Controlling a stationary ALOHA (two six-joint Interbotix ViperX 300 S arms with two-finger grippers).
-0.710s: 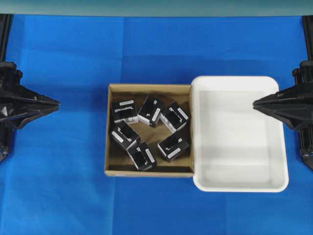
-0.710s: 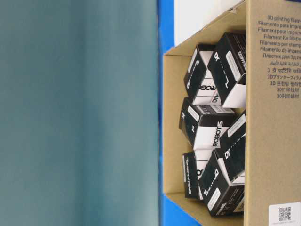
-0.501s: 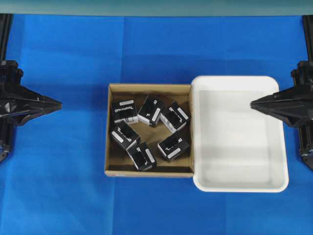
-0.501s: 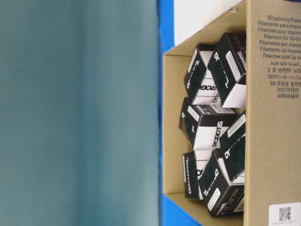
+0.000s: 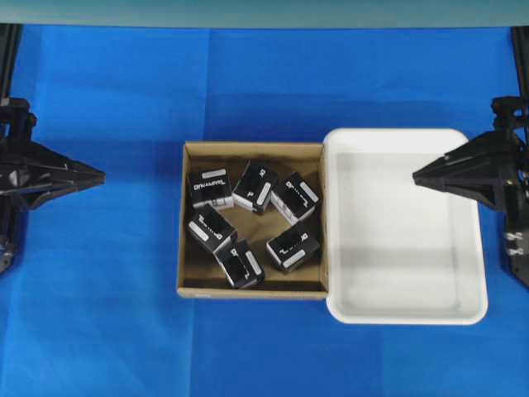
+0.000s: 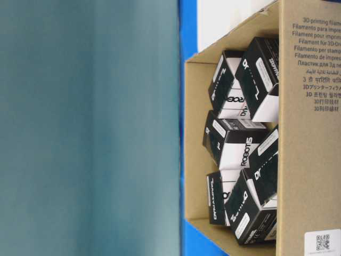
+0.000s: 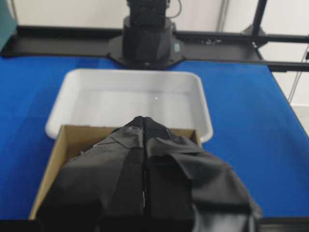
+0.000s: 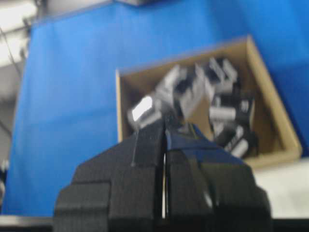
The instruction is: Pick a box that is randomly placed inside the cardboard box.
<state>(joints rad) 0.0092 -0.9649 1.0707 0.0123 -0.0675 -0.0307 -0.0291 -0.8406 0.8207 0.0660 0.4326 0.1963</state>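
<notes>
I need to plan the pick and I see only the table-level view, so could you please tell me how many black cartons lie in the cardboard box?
Observer: Six black cartons lie in the cardboard box.
Operator: Is either gripper over them?
Observer: No; the right gripper is over the white tray, jaws shut.
Operator: And the left one?
Observer: The left gripper is shut over the blue cloth.

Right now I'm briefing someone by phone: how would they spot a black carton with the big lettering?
Find the brown cardboard box on the blue cloth, touching the white tray. Six black cartons lie inside; take the one in the far-left corner. It shows large white lettering along its side.
</notes>
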